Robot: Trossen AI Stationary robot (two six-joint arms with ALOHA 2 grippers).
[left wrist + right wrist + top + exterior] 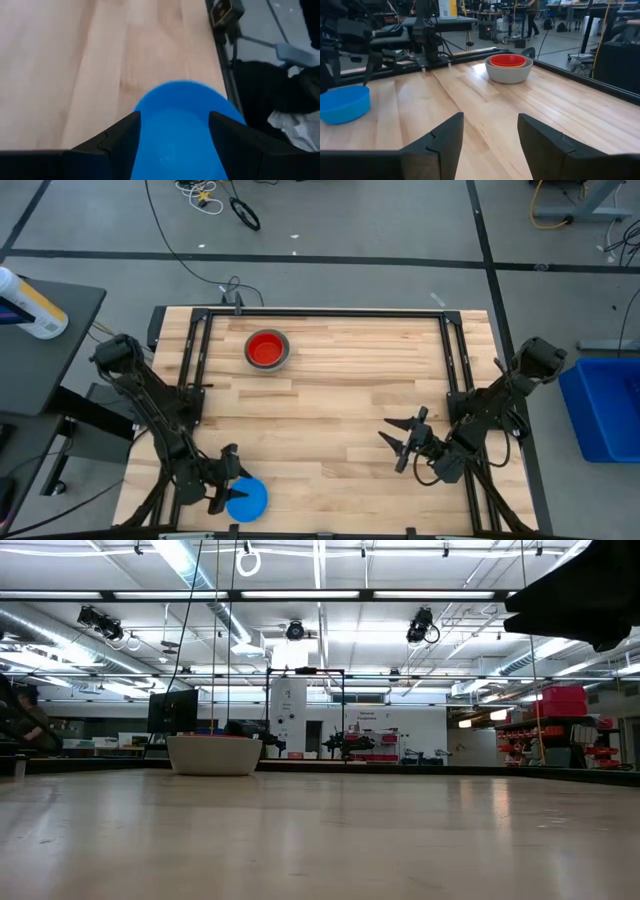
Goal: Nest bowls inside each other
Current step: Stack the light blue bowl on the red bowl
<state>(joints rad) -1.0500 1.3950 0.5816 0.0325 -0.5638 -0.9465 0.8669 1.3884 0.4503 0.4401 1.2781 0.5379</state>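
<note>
- Right now, your light blue bowl [247, 499] sits upright at the near edge of the tabletop [340, 400], close to the left corner, mouth up. It is round, so it has no long axis to line up with.
- The stack [267, 349] stands well apart, towards the far side: a grey bowl [509, 71] holding a red bowl [508, 60], with a yellow rim just showing beneath the red. You cannot see a dark blue one in these pictures.
- The step in hand looks like the pickup of the last loose bowl. Your left gripper [226, 481] is right at it, its fingers spread wide with the bowl's rim between them; whether they touch it you cannot tell.
- Next, you likely need to close on the rim, lift clear, carry it across to the stack and lower it level into the red bowl.
- Your right gripper [404, 442] waits above the tabletop's right half, fingers wide and holding nothing.
</note>
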